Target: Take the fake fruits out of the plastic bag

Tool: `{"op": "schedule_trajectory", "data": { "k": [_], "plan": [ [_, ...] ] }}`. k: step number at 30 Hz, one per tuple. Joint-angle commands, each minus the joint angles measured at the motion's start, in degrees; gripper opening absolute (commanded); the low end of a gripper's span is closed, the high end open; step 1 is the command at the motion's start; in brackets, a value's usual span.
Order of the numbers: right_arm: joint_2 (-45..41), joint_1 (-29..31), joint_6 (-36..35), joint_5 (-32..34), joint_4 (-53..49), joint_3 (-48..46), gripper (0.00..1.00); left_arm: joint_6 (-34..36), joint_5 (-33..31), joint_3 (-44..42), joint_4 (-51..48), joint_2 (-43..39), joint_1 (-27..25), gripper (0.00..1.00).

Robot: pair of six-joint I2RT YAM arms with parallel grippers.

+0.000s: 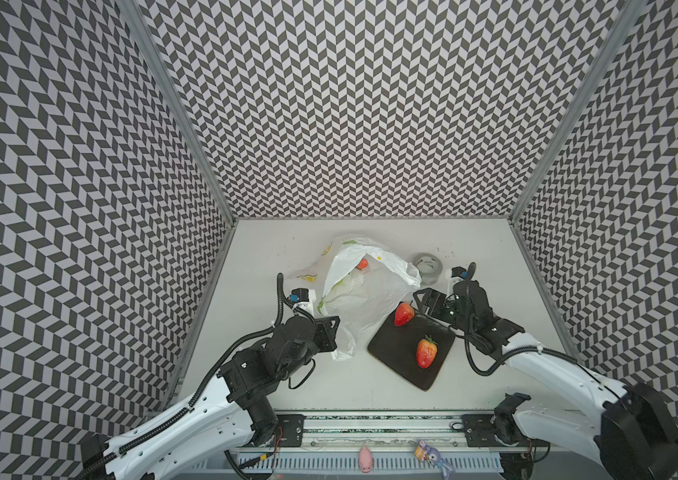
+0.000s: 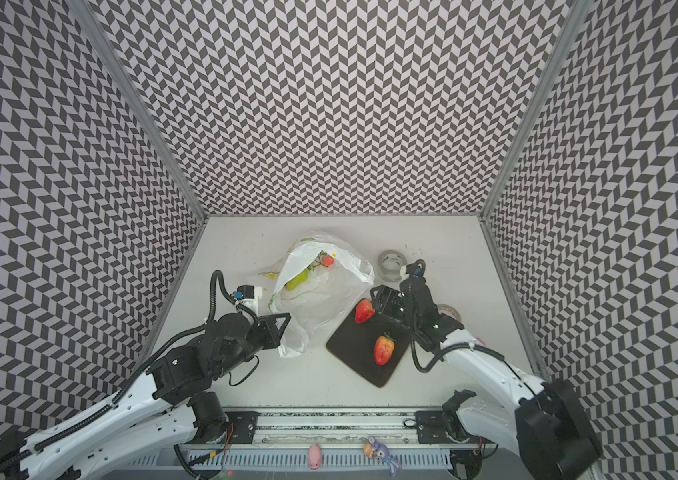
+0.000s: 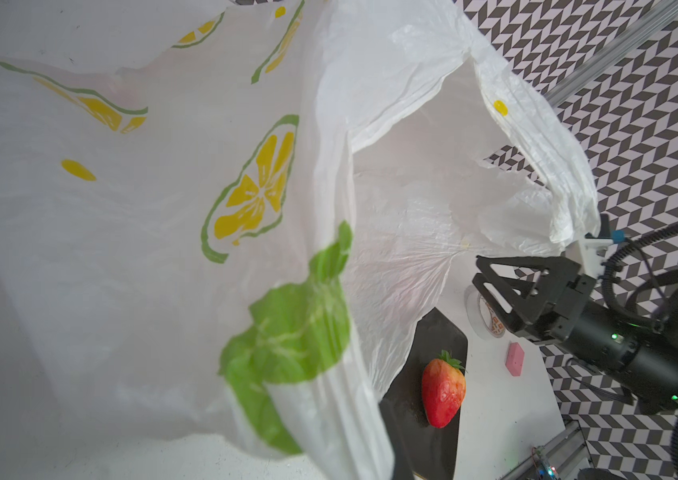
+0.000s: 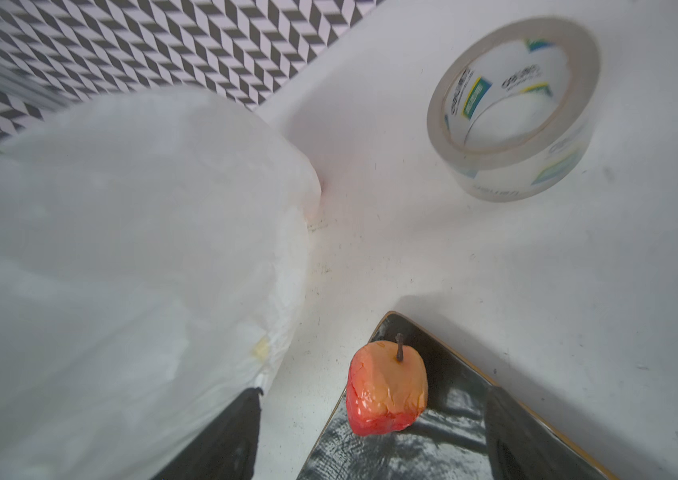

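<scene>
Fake fruits point(image 1: 426, 352): strawberry nearest, lying on black plate point(image 1: 393, 351). Red one point(image 4: 385, 395) at plate's far corner, right gripper point(image 1: 421, 302) spread wide, released. Left gripper point(image 1: 334, 334) clenched on plastic bag point(image 1: 370, 291); green pear point(image 2: 297, 280) inside. Tape roll point(image 1: 427, 266) beyond.

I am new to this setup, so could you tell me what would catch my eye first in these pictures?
A strawberry and a stemmed red fruit stand out on the black plate at mid-table. Left of it the lemon-printed plastic bag, gripped by the left gripper, shows a green pear inside; the right gripper stands open by the plate's far corner.
</scene>
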Motion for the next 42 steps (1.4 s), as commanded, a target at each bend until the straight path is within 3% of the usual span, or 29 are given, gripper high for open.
{"op": "schedule_trajectory", "data": {
  "k": [1,5,8,10,14,18,26,32,37,42],
  "plan": [
    [-9.65,-0.45,0.33,3.91,-6.17,-1.78,0.77,0.29,-1.58,0.68,-0.21,-0.17,-0.18,0.0],
    [-21.16,-0.33,-1.64,3.94,-8.95,-1.69,0.62,0.44,-1.41,0.67,-0.04,0.13,-0.16,0.0],
    [-23.68,1.43,-5.24,-2.8,-7.08,0.8,0.55,0.59,-1.16,0.58,0.36,0.26,-0.17,0.0],
    [-21.78,5.14,-6.62,-5.19,-6.44,4.11,0.52,0.81,-1.0,0.69,0.4,0.6,-0.14,0.0],
    [-14.82,21.99,-11.51,4.78,-4.0,9.63,0.51,0.82,-0.89,1.0,-0.02,1.16,-0.18,0.0],
    [-3.57,29.43,-16.18,7.42,-0.2,14.24,0.49,0.34,-1.15,0.85,-0.78,0.59,-0.16,0.0],
    [22.59,30.36,-17.81,5.21,4.9,25.96,0.45,-1.75,-2.17,0.82,-3.96,-0.82,-0.16,0.0],
    [39.07,30.67,-11.84,12.85,2.08,36.2,0.43,-5.37,-4.43,1.03,-7.95,-1.98,-0.2,0.0],
    [47.86,29.11,-6.54,15.1,3.64,40.5,0.49,-6.52,-4.64,0.97,-9.9,-1.74,-0.19,0.0],
    [51.9,23.73,1.0,7.72,9.7,40.64,0.56,-6.75,-4.49,1.72,-11.96,-0.27,-0.18,0.0]
  ]
}}
